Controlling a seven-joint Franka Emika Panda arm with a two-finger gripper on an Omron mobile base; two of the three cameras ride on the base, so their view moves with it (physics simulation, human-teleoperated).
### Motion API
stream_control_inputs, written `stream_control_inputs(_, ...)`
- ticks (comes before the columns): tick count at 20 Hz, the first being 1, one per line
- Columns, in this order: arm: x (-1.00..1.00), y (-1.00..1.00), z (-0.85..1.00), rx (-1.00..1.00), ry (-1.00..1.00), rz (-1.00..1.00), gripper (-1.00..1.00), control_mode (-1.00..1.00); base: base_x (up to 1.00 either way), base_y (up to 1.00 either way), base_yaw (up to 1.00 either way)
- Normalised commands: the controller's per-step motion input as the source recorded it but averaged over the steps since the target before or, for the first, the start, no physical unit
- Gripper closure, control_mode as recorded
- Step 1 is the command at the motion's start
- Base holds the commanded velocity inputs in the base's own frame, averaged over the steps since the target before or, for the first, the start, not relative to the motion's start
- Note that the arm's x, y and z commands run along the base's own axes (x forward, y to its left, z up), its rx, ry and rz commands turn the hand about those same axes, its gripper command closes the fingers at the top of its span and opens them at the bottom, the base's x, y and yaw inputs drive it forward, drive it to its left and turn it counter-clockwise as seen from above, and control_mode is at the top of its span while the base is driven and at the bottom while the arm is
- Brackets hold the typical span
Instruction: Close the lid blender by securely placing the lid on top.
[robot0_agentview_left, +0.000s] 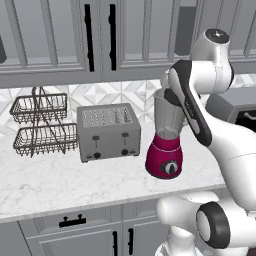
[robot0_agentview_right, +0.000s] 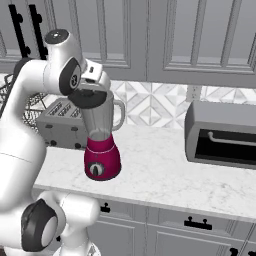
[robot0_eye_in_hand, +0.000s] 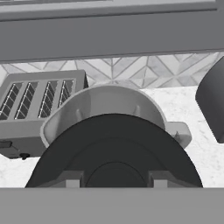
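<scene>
The blender (robot0_agentview_left: 164, 156) stands on the marble counter, with a magenta base (robot0_agentview_right: 101, 160) and a clear grey jar (robot0_agentview_right: 101, 121) whose handle points right. The lid (robot0_agentview_right: 90, 98), a flat black disc, hangs tilted right at the jar's mouth, overlapping its near rim. My gripper (robot0_agentview_right: 92, 89) comes down onto the lid from above and is shut on it. In the hand view the lid (robot0_eye_in_hand: 113, 148) lies across the lower middle with its knob between the fingertips (robot0_eye_in_hand: 72, 179), and the jar's open rim (robot0_eye_in_hand: 105, 92) shows just beyond it.
A boxy silver toaster (robot0_agentview_left: 107, 131) sits left of the blender, and a two-tier wire basket rack (robot0_agentview_left: 40, 122) stands further left. A dark toaster oven (robot0_agentview_right: 222, 132) is on the counter to the right. Upper cabinets (robot0_agentview_right: 150, 35) hang close overhead.
</scene>
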Motion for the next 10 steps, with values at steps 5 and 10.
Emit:
stream_control_inputs(5, 0.27, 0.00, 0.00, 0.00, 0.00, 0.00, 1.00, -1.00, 0.00, 0.00, 0.00)
stream_control_inputs(10, 0.27, 0.00, 0.00, 0.00, 0.00, 0.00, 1.00, -1.00, 0.00, 0.00, 0.00)
